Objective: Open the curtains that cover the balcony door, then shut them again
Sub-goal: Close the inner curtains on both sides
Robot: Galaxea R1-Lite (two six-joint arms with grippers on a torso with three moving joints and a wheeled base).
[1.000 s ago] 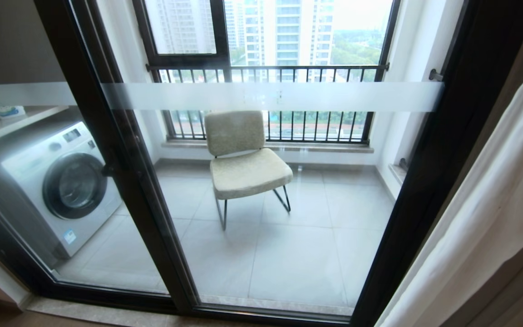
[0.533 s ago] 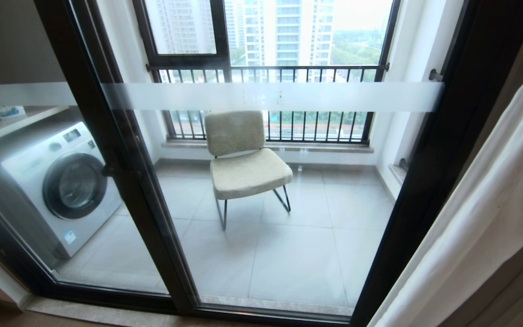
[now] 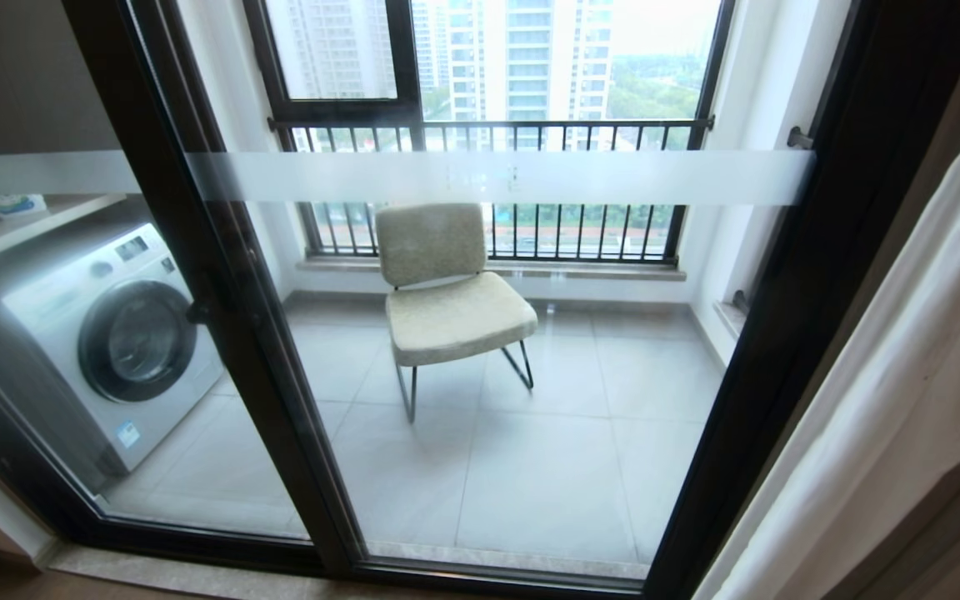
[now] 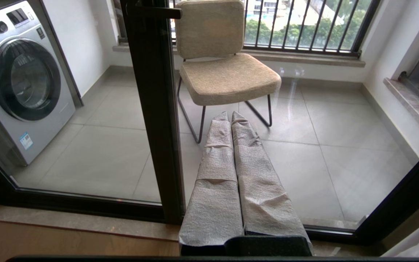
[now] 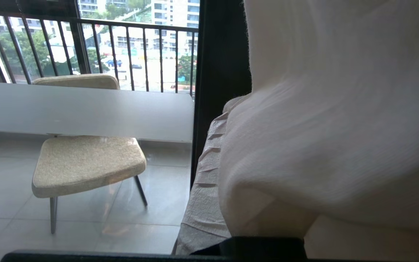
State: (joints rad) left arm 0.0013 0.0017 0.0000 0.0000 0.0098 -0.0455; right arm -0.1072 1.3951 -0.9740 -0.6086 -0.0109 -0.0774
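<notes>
Overhead, from my head camera, the balcony door [image 3: 488,333] stood uncovered across the middle, its frosted band [image 3: 497,177] level; the white sheer curtain [image 3: 888,400] hung bunched at four o'clock, and neither of my grippers showed. Behind the glass sat a beige chair [image 3: 447,292] and, at nine o'clock, a washing machine [image 3: 105,342]. At my left wrist, my left gripper [image 4: 230,115] was pressed together, empty, aimed at the chair. At my right wrist, the sheer draped over my right gripper [image 5: 209,160], fingers together; whether they pinched it I couldn't tell.
</notes>
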